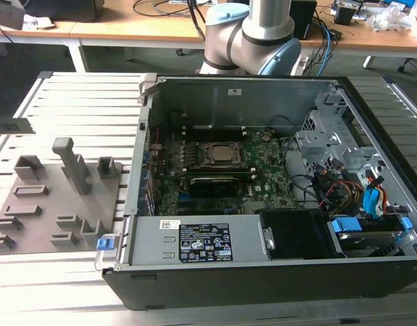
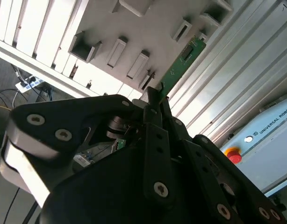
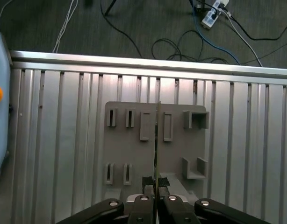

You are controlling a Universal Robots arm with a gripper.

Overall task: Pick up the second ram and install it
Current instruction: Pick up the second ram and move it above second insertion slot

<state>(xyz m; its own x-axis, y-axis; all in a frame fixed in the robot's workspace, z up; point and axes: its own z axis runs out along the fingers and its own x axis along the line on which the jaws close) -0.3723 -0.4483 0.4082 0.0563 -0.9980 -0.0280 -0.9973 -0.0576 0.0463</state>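
Open computer case (image 1: pixel 236 102) on a slatted metal worktop (image 1: pixel 79 102), a grey fixture plate (image 1: pixel 52 204) just beside it.
The case shows a green motherboard (image 1: pixel 263 159), a labelled grey power supply (image 1: pixel 198 239) and a blue drive caddy (image 1: pixel 346 226). The plate, at the exterior view's left, carries slotted holders and upright blocks. In the first wrist view, cables (image 3: pixel 181 46) and a power strip (image 3: pixel 213 11) lie on the dark floor.
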